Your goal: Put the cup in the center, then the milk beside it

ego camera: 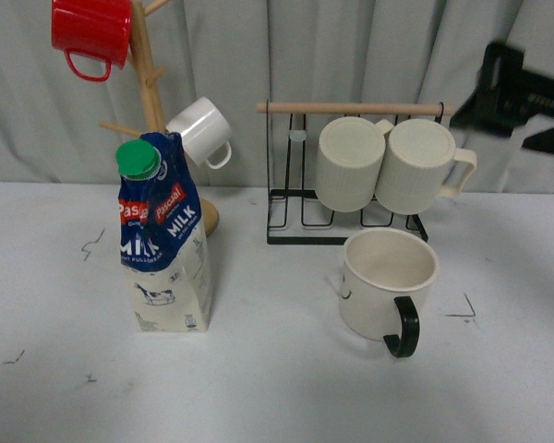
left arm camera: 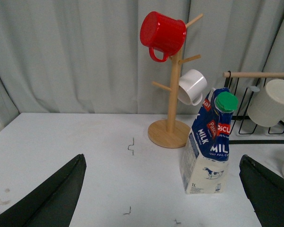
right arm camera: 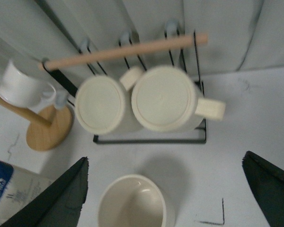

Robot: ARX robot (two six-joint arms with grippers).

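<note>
Two risks: the right end effector, wide open and empty like the left end effector, could clip the hanging mugs or tip the cup.

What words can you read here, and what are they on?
"MILK": blue upper part of the milk carton.
"Pascual": red label on the same carton.
Small print under "MILK" and on the cream lower part: mostly too small to read.
The cup: no words visible.
</note>
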